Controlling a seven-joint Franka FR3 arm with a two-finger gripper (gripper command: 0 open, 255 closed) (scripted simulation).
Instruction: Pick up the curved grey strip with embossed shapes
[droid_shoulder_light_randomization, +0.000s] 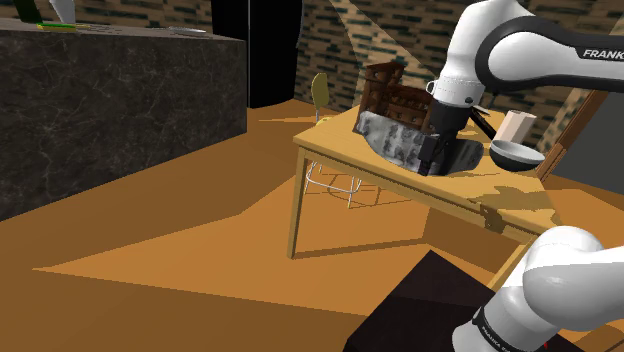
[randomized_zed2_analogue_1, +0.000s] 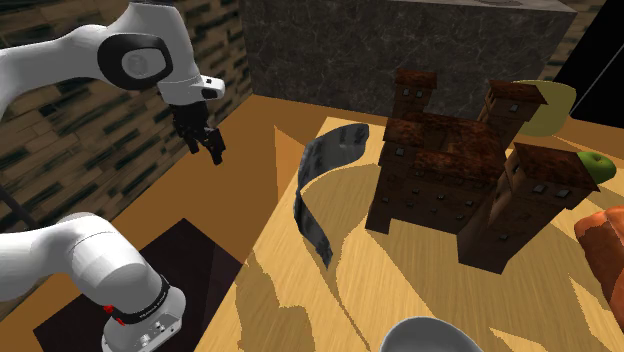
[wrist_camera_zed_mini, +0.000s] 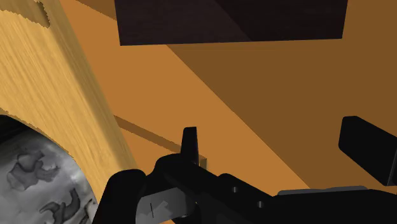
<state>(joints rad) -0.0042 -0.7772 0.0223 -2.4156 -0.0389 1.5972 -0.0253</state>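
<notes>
Grey embossed strip (randomized_zed2_analogue_1: 310, 175) stands on edge along the table's (randomized_zed2_analogue_1: 300, 300) left side in the second exterior view, long axis near-to-far; brown castle (randomized_zed2_analogue_1: 440, 170) just right. Gripper (randomized_zed2_analogue_1: 208, 153), fingers apart, hovers left, off the table.

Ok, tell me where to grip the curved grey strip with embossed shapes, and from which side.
Probably the top edge near mid-curve of the curved grey embossed strip, from above: it stands on its long edge on the wooden table, so the open black hand can straddle its thin wall. The brown model castle stands apart on its hollow side, leaving finger room.
</notes>
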